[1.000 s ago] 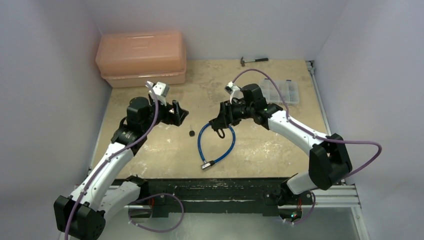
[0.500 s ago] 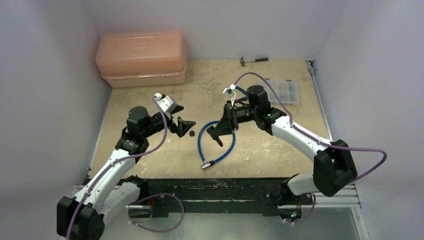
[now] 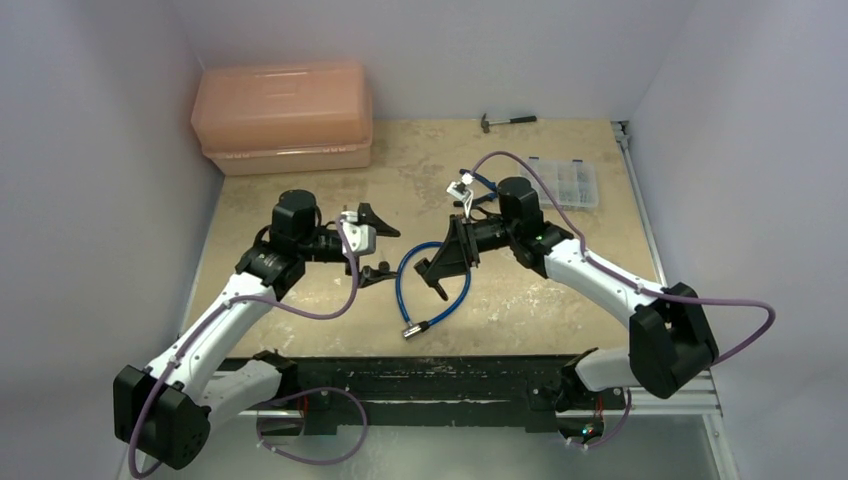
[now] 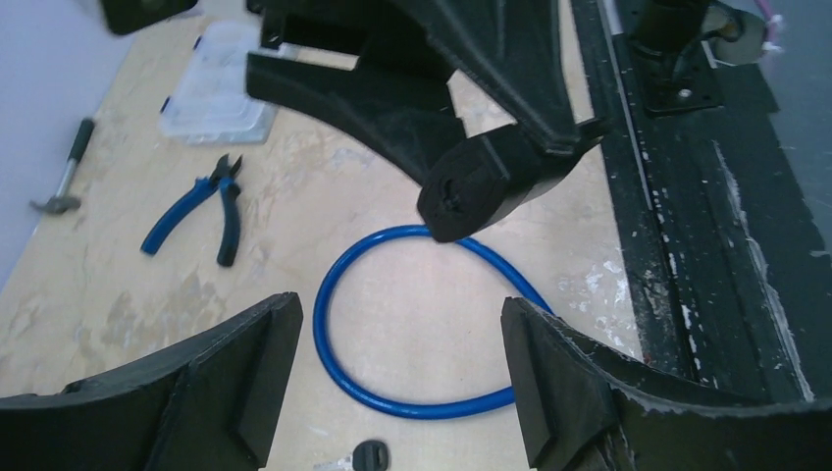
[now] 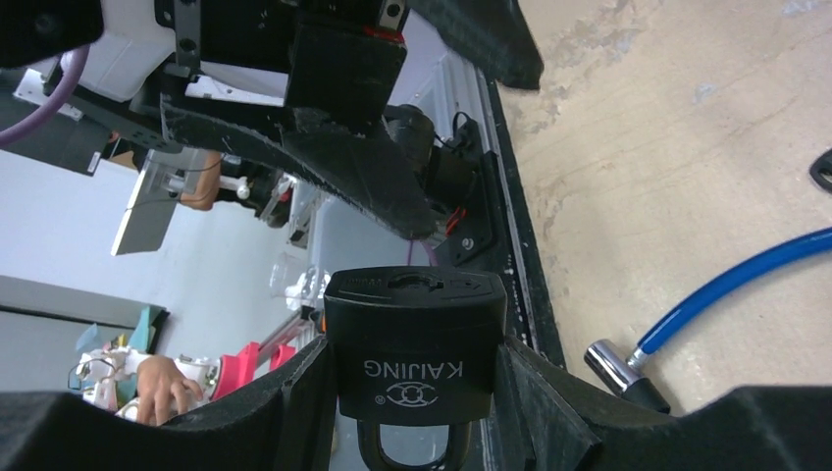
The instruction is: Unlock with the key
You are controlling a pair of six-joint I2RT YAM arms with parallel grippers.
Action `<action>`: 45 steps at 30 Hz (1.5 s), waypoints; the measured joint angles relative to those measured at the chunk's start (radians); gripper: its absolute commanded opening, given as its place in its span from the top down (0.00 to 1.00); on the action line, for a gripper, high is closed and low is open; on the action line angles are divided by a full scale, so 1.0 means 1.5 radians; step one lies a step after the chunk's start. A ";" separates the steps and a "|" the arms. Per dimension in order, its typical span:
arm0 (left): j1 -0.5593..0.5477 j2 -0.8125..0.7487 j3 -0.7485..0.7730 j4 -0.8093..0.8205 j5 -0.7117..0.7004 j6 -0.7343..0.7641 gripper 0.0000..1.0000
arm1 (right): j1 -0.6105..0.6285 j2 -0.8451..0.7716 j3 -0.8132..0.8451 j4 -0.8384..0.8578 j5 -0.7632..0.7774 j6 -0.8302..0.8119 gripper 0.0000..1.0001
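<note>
Inspecting the top view: the left claw (image 3: 383,245) hangs over the sandy desk (image 3: 560,300), jaws wide apart and nothing between them, just beside the looped blue cable (image 3: 466,285). The right claw (image 3: 440,268) stands over the far side of that loop.

Left wrist view: the tiny key with a black head and silver blade (image 4: 361,457) lies flat on the desk at the bottom edge of the view. It sits between the two spread fingers (image 4: 235,383) and just outside the cable loop. Opposite, the small black padlock (image 4: 479,186) presents its keyway.

Right wrist view: the right claw is clamped on the padlock body, with the shackle pointing back toward the wrist and the keyway outward.

Assessment: the key is judged light, rigid, thin and liable to skid on the desk. It is best pinched by the black head, leaving the blade free for the keyway.
</note>
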 measured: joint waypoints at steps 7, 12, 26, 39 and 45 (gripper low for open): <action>-0.051 0.009 0.030 -0.066 0.032 0.078 0.21 | 0.020 -0.009 -0.008 0.039 -0.018 0.025 0.58; -0.079 0.036 0.048 -0.089 0.037 0.103 0.23 | 0.038 -0.009 -0.008 0.052 -0.020 0.030 0.58; -0.104 0.045 0.083 -0.169 0.055 0.180 0.31 | 0.063 -0.009 -0.008 0.062 -0.037 0.029 0.57; -0.109 0.049 0.083 -0.185 0.148 0.204 0.32 | 0.063 0.012 -0.007 0.064 -0.042 0.030 0.57; -0.117 0.066 0.083 -0.185 0.149 0.206 0.41 | 0.063 0.013 -0.007 0.073 -0.053 0.037 0.56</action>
